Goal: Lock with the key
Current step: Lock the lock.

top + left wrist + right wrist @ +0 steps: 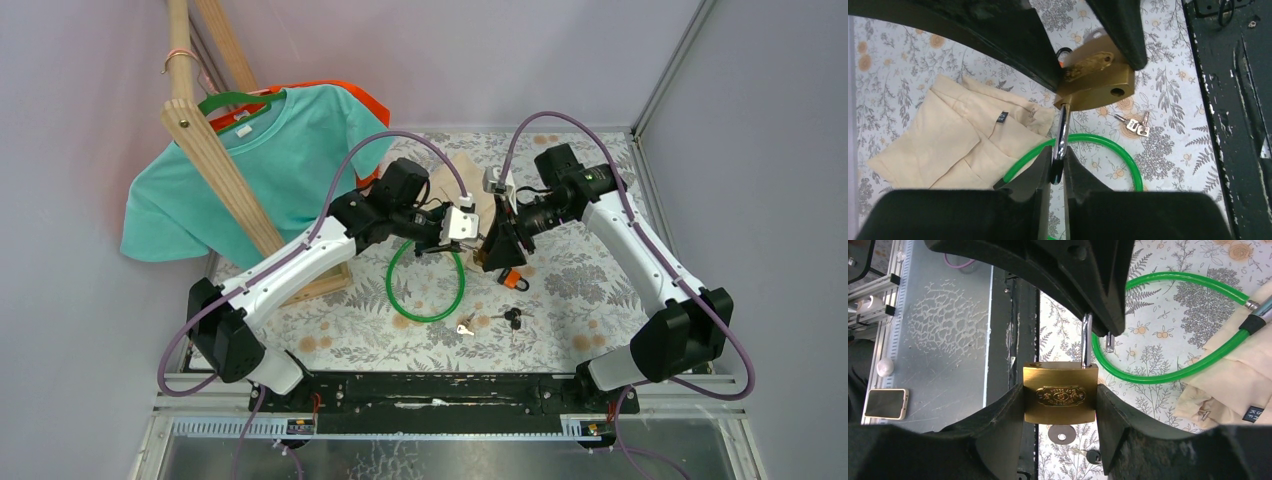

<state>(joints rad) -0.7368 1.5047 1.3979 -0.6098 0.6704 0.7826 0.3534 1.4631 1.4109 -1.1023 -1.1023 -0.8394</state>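
Mid-air over table [600, 300]: right gripper [1060, 405] pinches brass padlock [1098, 82] body, steadying it
Left gripper [1058, 162]: pressed onto shackle [1063, 127], likely to seat it
Keys [1134, 126]: lying unused below

Padlock [1060, 396] sat between the right gripper's [1060, 405] fingers. Its shackle [1062, 131] stuck out ahead into the left gripper [1058, 162], pinched at the tips. Cable loop [425, 319] lay on the table [590, 290] below both grippers. Pouch [948, 145] lay behind them, touching the loop. Keys [466, 326] lay base-side of the grippers, just beside the loop. Shirt rack [215, 160] stood well left of the left gripper.
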